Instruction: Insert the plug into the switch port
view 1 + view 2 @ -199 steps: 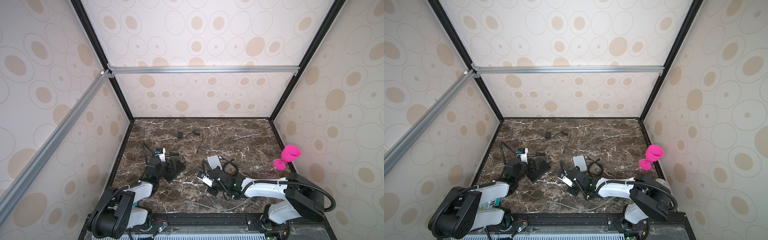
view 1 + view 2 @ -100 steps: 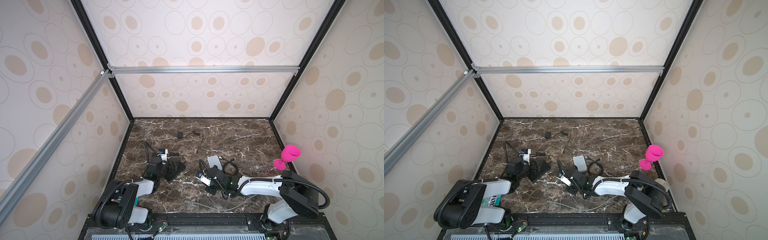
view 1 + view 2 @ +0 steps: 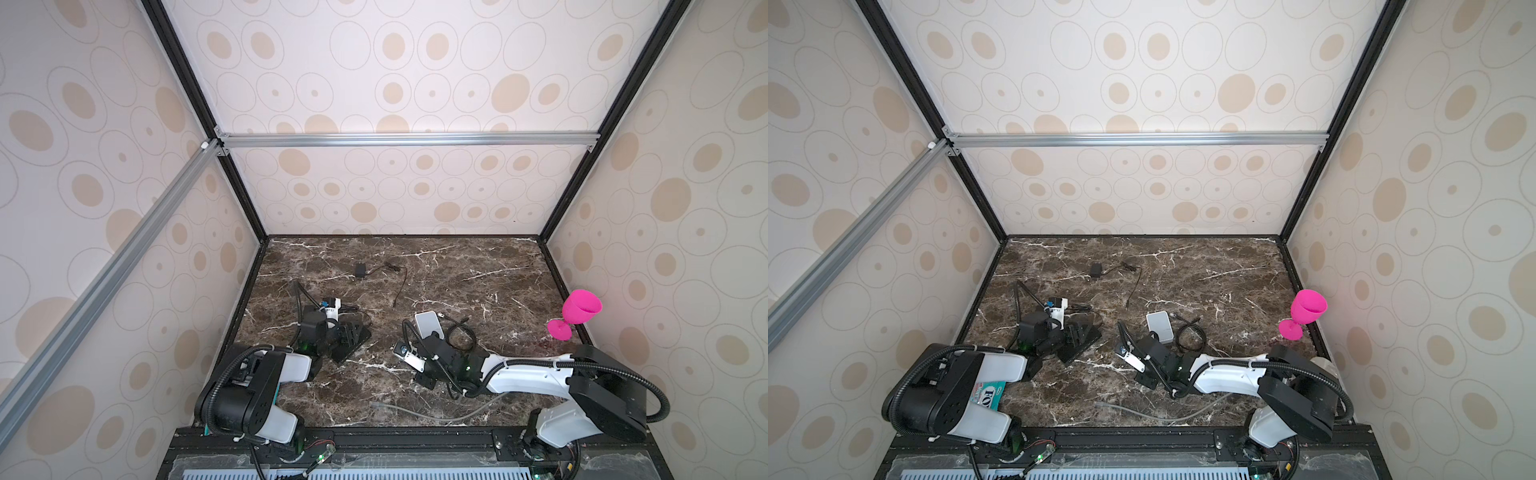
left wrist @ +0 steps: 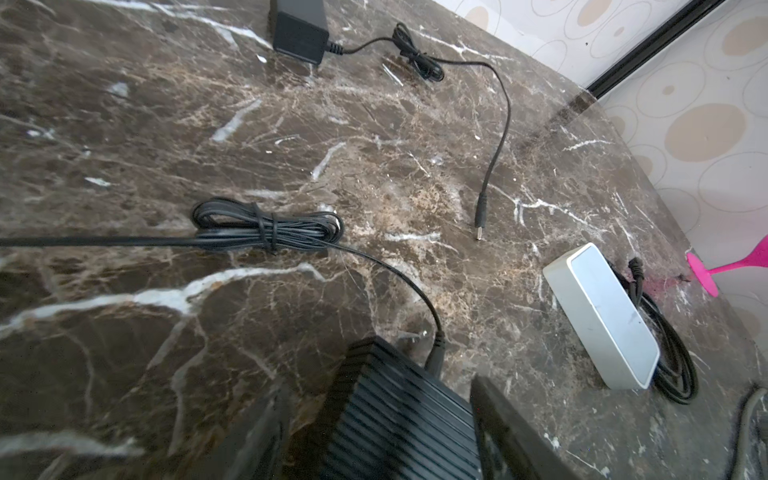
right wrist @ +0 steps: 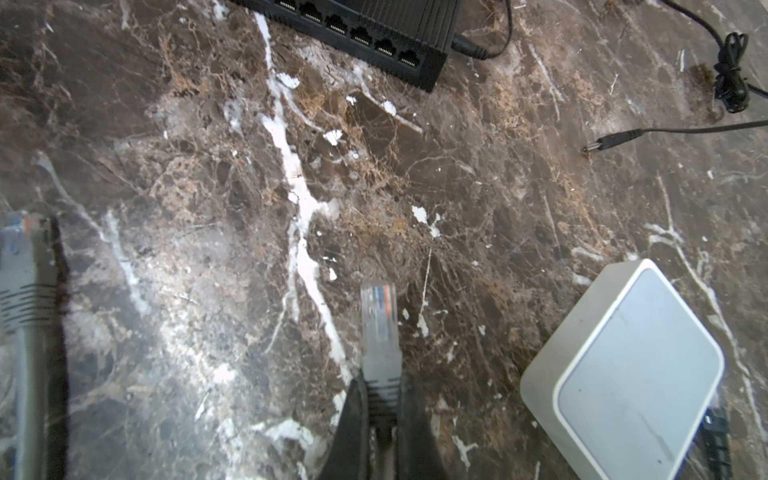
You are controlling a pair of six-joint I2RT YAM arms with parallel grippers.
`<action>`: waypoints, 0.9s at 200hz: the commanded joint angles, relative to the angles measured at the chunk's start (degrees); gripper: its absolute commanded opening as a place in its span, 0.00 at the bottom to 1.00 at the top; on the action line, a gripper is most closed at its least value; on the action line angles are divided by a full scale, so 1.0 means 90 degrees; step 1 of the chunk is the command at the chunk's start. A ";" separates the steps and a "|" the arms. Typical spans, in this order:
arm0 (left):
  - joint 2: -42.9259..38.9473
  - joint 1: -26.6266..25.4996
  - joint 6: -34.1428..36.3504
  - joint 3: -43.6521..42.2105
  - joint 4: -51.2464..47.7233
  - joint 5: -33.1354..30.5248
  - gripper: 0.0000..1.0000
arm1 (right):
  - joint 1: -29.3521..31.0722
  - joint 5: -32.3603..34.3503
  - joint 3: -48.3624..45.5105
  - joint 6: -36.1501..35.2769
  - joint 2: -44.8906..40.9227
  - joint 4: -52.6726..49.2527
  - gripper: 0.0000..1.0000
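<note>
right claw is clamped on the grey clear-tipped cable plug, well short of the black ribbed switch the open left claw is over. looks like the approach step; next, line it up with a port.

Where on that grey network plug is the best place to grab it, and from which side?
Grip the ribbed grey boot of the plug from behind, along the cable, as the right pincer does. That leaves the clear tip free and pointing toward the switch and its row of ports.
</note>
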 commanded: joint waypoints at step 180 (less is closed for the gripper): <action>-0.0277 -0.0192 -0.1353 -0.1185 0.1762 0.0757 0.65 | -0.0019 -0.0494 0.0327 -0.0020 0.0352 -0.0283 0.00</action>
